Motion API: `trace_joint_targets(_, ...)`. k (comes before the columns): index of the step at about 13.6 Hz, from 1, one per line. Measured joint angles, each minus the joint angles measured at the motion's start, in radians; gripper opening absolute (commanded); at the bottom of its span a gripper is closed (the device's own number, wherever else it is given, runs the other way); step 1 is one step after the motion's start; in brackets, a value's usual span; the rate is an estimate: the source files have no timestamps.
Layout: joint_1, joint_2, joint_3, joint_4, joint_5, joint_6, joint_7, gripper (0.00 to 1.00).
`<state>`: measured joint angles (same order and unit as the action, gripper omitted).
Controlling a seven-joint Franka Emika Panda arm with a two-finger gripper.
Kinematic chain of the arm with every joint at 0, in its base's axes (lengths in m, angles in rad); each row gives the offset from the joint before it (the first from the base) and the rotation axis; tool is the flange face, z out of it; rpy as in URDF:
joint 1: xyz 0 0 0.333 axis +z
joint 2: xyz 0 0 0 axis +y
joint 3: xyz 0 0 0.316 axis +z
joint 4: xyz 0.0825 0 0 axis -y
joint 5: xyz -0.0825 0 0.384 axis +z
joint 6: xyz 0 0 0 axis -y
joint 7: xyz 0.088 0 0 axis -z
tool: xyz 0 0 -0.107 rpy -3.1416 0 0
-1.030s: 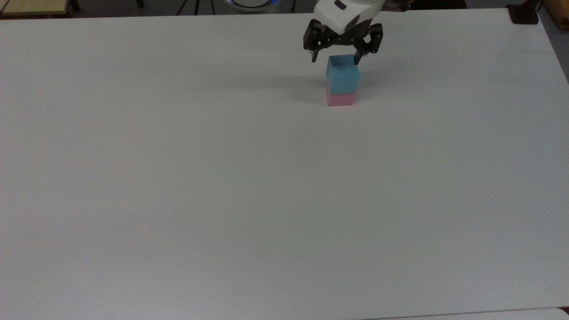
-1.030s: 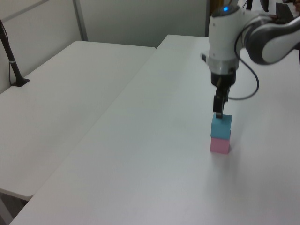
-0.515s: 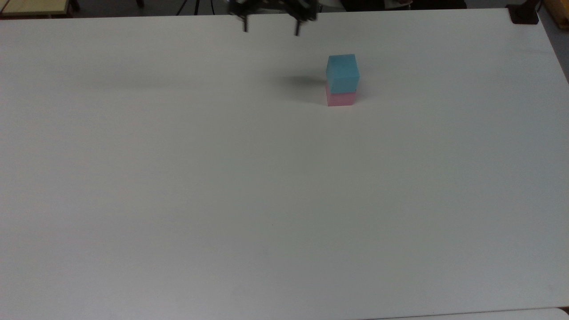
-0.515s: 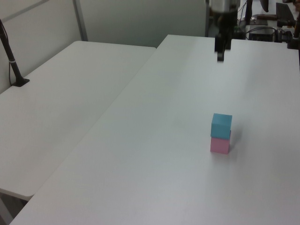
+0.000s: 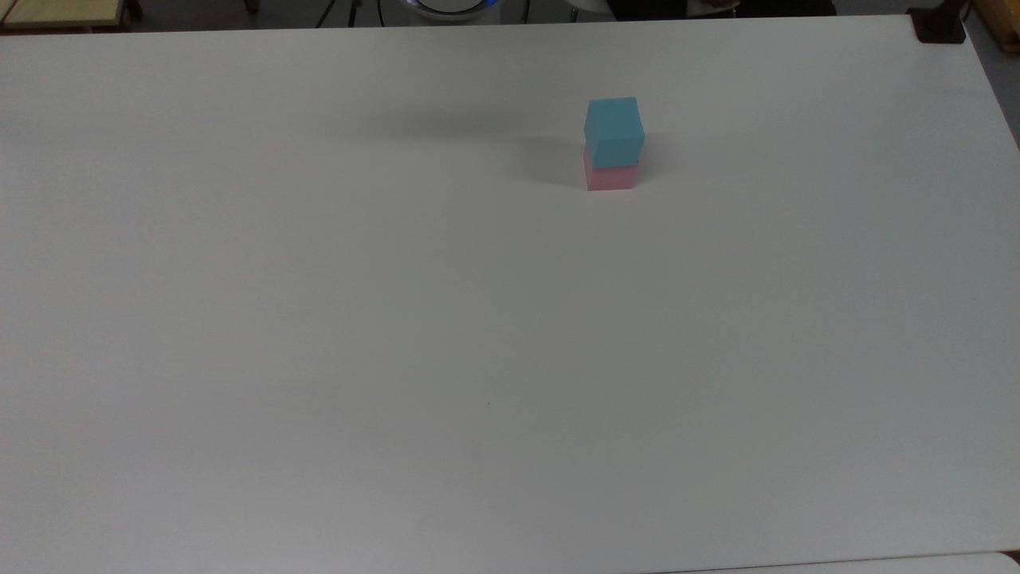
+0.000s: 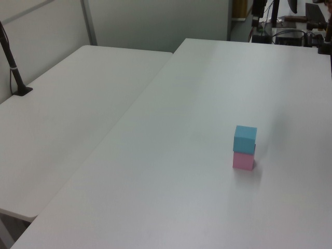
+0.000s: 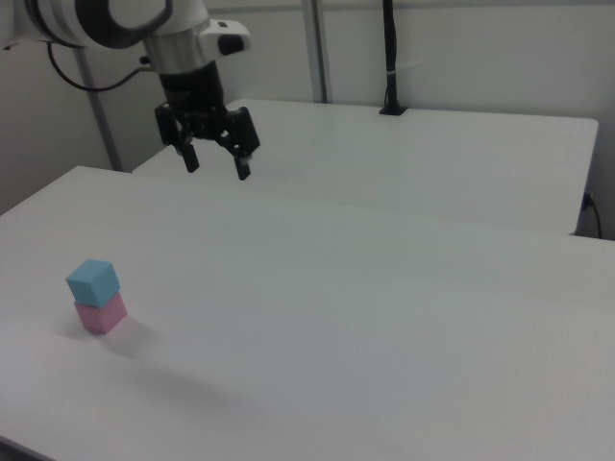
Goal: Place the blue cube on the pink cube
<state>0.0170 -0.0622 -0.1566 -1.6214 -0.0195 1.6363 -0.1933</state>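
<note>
1. Task objects: the blue cube rests directly on the pink cube. Both stand on the white counter, toward its far edge in the top view. The left view shows the blue cube seated squarely on the pink cube, with the side faces close to flush.

2. Tool state: in the right view, the tool hangs above the counter with its fingers spread wide apart. It holds nothing.

3. Key relation: in the right view, the stack lies down and toward the right view's left of the tool, well apart from it. The blue cube and pink cube are not in contact with any part of the arm.

4. Surroundings: a second white table stands beyond the counter in the right view. Nothing stands between the tool and the stack.

5. Judgement: the placement appears complete. Any coming move needs only to keep the tool away from the stack.
</note>
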Motion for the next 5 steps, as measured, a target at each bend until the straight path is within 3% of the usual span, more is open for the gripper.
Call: trace_joint_targets(5,0.0,0.0,-0.029,0.0,0.004,0.002,-0.037,1.0)
